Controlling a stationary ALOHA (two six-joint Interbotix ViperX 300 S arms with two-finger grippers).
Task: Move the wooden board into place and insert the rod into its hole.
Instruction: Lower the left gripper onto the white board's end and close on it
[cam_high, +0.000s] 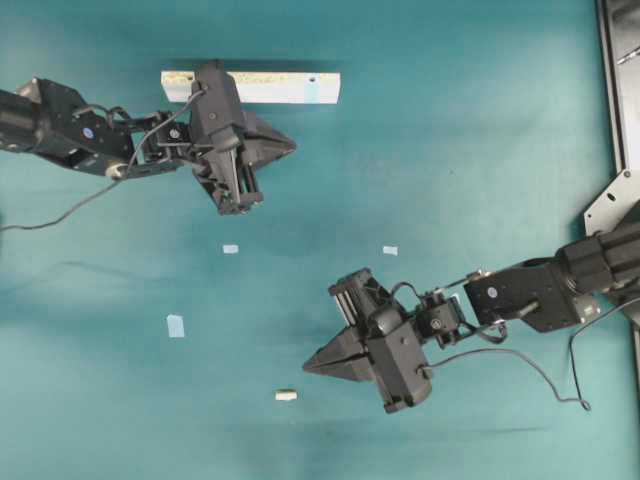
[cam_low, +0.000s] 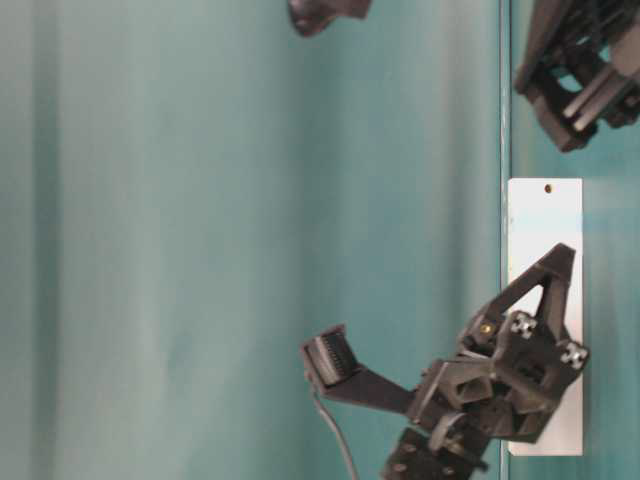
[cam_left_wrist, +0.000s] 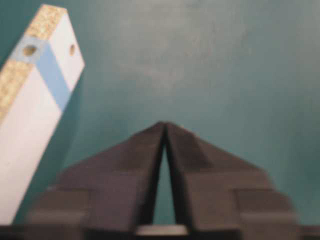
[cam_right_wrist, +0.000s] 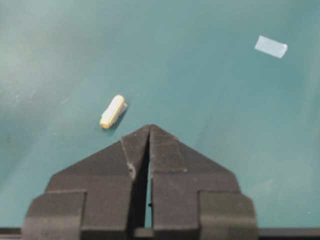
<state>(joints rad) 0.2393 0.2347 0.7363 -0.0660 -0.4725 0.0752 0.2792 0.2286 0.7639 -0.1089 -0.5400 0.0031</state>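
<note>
Wooden board (cam_high: 262, 87) white, pale-blue band; rod (cam_high: 286, 395) cream; both jaws closed, empty.

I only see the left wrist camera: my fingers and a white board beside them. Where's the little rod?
Observer: The rod lies flat on the teal table, far from the wooden board, just ahead of the right gripper.
Operator: Is that gripper holding it?
Observer: No. In the right wrist view its fingers are shut on nothing, and the rod lies apart from their tips.
Operator: Is anything else on the table?
Observer: Three small pale blue tape squares lie between the two arms.
</note>
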